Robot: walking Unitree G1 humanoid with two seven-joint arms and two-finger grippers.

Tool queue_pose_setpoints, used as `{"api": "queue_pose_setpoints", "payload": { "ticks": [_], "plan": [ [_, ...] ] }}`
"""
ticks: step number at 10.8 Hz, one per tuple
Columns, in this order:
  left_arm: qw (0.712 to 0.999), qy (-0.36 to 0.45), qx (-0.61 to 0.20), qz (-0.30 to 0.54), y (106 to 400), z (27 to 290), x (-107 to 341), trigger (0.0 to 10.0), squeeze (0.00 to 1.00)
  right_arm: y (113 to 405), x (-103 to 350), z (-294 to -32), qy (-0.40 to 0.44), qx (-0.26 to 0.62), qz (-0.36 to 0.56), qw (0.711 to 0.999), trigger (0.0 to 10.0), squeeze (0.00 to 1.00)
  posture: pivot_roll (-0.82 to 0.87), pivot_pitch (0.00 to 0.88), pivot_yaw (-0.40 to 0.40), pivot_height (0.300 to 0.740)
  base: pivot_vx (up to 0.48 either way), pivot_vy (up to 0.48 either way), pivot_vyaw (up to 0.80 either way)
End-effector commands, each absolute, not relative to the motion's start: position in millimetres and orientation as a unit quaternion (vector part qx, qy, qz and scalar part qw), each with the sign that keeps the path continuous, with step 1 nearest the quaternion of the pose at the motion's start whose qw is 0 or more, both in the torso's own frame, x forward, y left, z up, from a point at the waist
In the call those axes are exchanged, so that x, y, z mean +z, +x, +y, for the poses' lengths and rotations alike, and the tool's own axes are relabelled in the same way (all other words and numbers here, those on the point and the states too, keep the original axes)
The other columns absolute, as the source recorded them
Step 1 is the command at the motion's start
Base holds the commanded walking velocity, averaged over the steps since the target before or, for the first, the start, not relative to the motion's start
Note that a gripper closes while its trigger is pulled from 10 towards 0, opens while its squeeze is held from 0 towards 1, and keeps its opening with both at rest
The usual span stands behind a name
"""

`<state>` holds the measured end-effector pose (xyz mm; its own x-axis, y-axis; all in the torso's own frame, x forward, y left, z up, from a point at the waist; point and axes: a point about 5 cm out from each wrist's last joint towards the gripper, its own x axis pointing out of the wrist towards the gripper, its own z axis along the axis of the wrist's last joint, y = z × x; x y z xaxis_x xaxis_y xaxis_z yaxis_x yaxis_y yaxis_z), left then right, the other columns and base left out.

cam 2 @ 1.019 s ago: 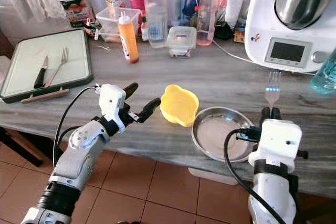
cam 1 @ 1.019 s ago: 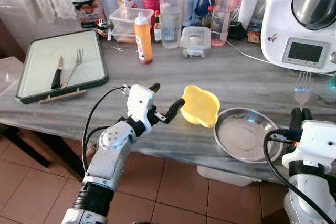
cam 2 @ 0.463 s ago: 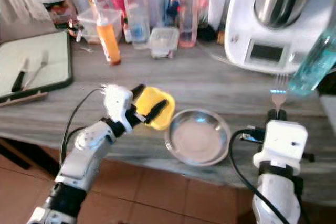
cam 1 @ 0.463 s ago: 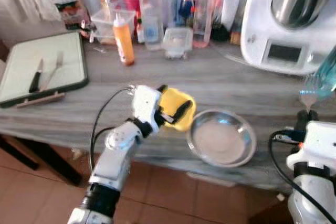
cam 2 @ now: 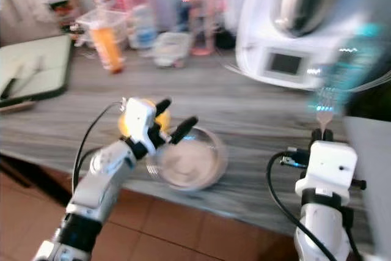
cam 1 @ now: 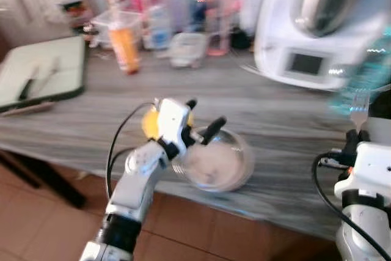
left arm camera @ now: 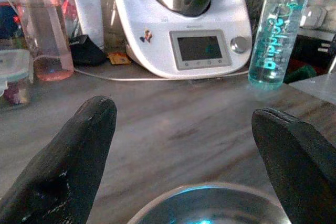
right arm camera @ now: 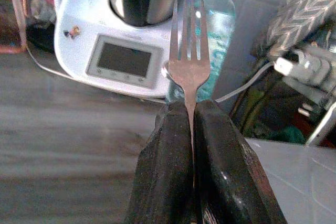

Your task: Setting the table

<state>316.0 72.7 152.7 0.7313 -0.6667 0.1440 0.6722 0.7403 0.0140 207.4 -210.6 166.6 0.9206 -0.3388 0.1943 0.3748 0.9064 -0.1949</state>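
Note:
My left gripper (cam 1: 204,115) hangs open over the left rim of a round steel bowl (cam 1: 214,162) near the counter's front edge. In the left wrist view the gripper (left arm camera: 184,111) has its two black fingers spread wide, with the bowl's rim (left arm camera: 210,203) just below them. A yellow bowl (cam 1: 148,123) sits on the counter behind that wrist, mostly hidden by it. On the right, my right gripper (right arm camera: 191,108) is shut on a metal fork (right arm camera: 189,61), held about level with its tines forward (cam 1: 357,107).
A white kitchen machine (cam 1: 305,35) with a steel jug stands at the back right, a clear water bottle (left arm camera: 275,30) beside it. A green cutting board (cam 1: 40,71) with cutlery lies far left. An orange sauce bottle (cam 1: 125,50) and containers line the back. The views are blurred.
The camera has swung right. My left gripper passed from the left of the yellow bowl, across it, to over the steel bowl's rim. The right gripper still holds the fork about level.

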Motion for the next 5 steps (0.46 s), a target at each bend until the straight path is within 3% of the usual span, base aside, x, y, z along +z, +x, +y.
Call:
{"api": "queue_pose_setpoints", "payload": {
  "ticks": [1,3,5],
  "plan": [
    [0.934,-0.014,-0.352,-0.057,316,84,148,10.0,0.0,208,169,-207,-0.112,-0.177,-0.082,0.974,10.0,0.0,-0.04,0.107,0.032,0.74,0.0,0.0,0.0],
    [0.901,-0.004,-0.433,-0.025,309,91,148,10.0,0.0,210,162,-206,-0.082,-0.175,-0.061,0.979,10.0,0.0,-0.02,0.112,0.027,0.74,0.0,0.0,0.0],
    [0.85,0.04,-0.525,-0.004,298,95,152,10.0,0.0,214,154,-197,-0.056,-0.144,-0.038,0.987,10.0,0.0,-0.01,0.117,0.02,0.74,0.0,0.0,0.0]
  ]
}}
